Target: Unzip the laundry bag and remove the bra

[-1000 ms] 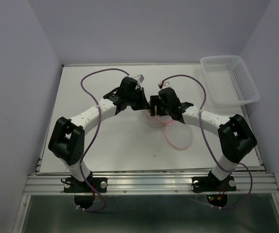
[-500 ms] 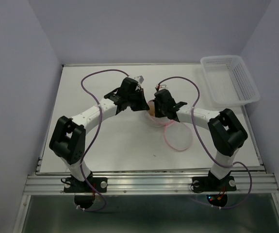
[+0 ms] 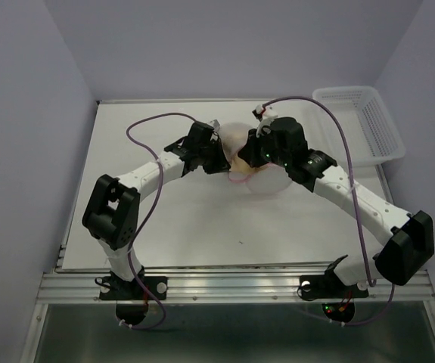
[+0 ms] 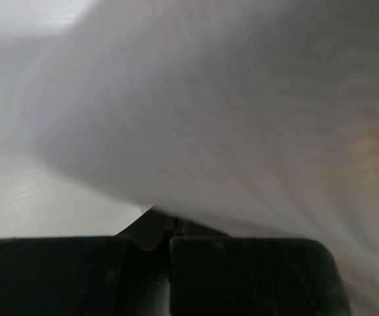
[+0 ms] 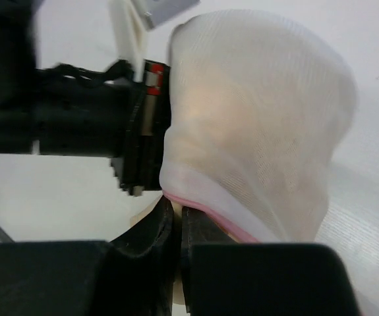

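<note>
The laundry bag (image 3: 236, 138) is a white mesh pouch with a pink zipper rim (image 5: 223, 222). It is held up above the middle of the table, its second round half (image 3: 271, 184) hanging lower to the right. My left gripper (image 3: 219, 159) is shut on the mesh, which fills the left wrist view as the laundry bag (image 4: 242, 118) spreading from the left gripper (image 4: 169, 227). My right gripper (image 3: 247, 155) faces it from the right. In the right wrist view the right gripper (image 5: 178, 214) is shut under the rim on a beige edge of the bra (image 5: 140, 217). The bra (image 3: 243, 163) shows between both grippers.
A white plastic lattice basket (image 3: 357, 125) stands at the back right corner of the table. Purple cables loop over both arms. The left gripper's black body (image 5: 84, 125) sits close on the left in the right wrist view. Grey walls enclose the table.
The right gripper went from open to shut at the bag's opening, and its arm rose and swung back. The bag's lower half lifted off the table. The left arm shifted a little.
</note>
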You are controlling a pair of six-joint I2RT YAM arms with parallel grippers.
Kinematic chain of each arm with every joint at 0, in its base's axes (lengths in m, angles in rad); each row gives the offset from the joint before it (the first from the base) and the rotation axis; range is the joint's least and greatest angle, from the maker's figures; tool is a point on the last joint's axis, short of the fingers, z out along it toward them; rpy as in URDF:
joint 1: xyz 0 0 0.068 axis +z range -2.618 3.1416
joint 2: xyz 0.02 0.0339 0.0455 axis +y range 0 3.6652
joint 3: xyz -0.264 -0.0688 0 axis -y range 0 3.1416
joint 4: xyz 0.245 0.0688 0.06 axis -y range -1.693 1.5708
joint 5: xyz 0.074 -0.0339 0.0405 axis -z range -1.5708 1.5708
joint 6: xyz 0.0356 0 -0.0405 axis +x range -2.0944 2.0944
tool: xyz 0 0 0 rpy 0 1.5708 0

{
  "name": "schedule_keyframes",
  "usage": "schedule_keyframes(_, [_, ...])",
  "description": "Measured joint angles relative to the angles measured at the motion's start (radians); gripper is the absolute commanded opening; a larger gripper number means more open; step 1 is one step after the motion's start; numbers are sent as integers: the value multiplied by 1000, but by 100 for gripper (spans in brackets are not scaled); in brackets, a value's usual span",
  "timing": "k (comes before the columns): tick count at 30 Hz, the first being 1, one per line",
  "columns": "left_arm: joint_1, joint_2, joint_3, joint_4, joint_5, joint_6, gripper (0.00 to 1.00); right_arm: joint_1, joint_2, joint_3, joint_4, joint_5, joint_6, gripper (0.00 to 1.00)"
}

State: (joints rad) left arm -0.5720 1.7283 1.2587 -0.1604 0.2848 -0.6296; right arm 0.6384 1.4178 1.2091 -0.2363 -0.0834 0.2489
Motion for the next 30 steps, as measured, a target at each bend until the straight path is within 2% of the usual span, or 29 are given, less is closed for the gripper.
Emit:
schedule_keyframes(6, [43,38,0,13,32,-26,0,-52,-35,106,-60,-158,6,1])
schedule_keyframes(8, [63,53,-1,25,54,-34,0,-125,-27,136,-83,-268,24,1])
schedule_keyframes(12, [100,75,-2,74,107,-50,0,-348,52,208,-115,-547,80,1])
schedule_keyframes(16, [137,93,0,113,162,-57,0,-455,131,245,-124,-797,127,1])
schedule_keyframes(22, [174,164,47,124,224,-63,0,-459,157,273,-97,-1017,167,2])
schedule_keyframes(30, [204,280,130,74,227,-59,0,-469,88,251,-18,-1113,185,2])
